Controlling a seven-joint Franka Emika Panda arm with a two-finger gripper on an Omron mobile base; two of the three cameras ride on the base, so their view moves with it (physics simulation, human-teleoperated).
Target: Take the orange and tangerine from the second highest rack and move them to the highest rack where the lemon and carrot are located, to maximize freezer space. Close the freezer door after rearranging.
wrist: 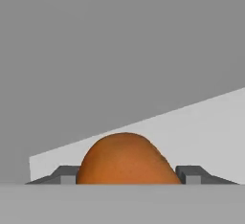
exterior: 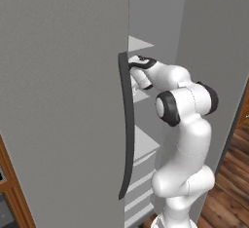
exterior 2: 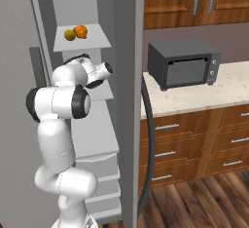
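In the hand view you have an orange-coloured fruit (wrist: 125,160) at the bottom centre of the frame, sitting between the two dark fingertips (wrist: 194,174) of the gripper (wrist: 127,175) — one tip shows on each side of it, right at its edges, so the fingers look closed around the fruit. You cannot tell from this frame whether it is the orange or the tangerine. Behind it a pale shelf plate (wrist: 201,132) slants up toward the right of the frame, against a flat grey wall.

In the right base view, look to the upper left: the highest rack (exterior 2: 92,41) carries a small yellowish fruit and more than one orange-coloured item, touching each other. Below it the white arm (exterior 2: 63,100) reaches into the freezer (exterior 2: 97,120); the hand itself is hidden from view.

In the left base view the closed fridge door next to the freezer fills the left half, with its dark curved handle (exterior: 127,124) running down the centre of the frame. A countertop oven (exterior 2: 184,62) sits on the counter at the right of the right base view.
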